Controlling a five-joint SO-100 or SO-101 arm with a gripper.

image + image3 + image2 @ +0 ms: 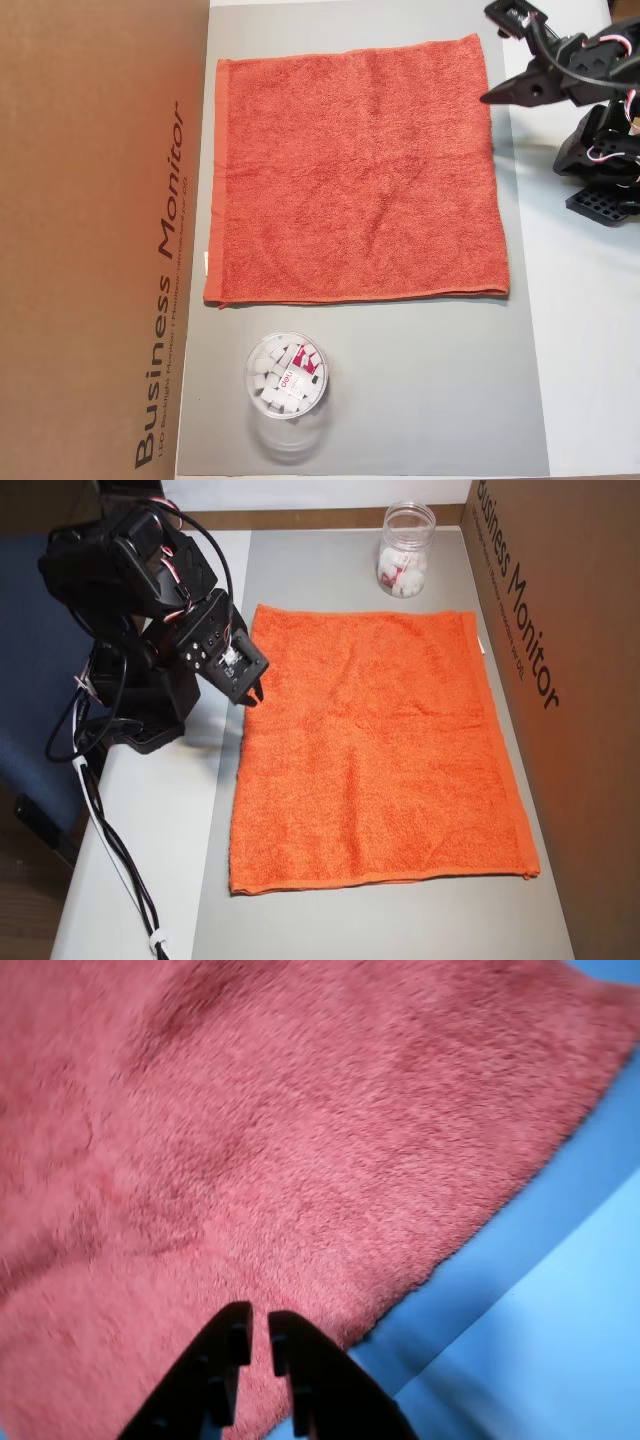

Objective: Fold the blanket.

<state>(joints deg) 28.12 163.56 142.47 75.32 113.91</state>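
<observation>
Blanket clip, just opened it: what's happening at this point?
A single robot arm is set to fold the blanket, which lies flat and already folded in half on the grey mat. The claw hangs near one side edge of it, jaws almost shut and holding nothing. A clear plastic cup with small white pieces sits on the mat apart from the cloth, beside a cardboard box.

One blanket (pixel 355 170). One cup (pixel 287 375), holding several small white pieces. One cardboard box (pixel 95 230). One gripper (pixel 252 695).
</observation>
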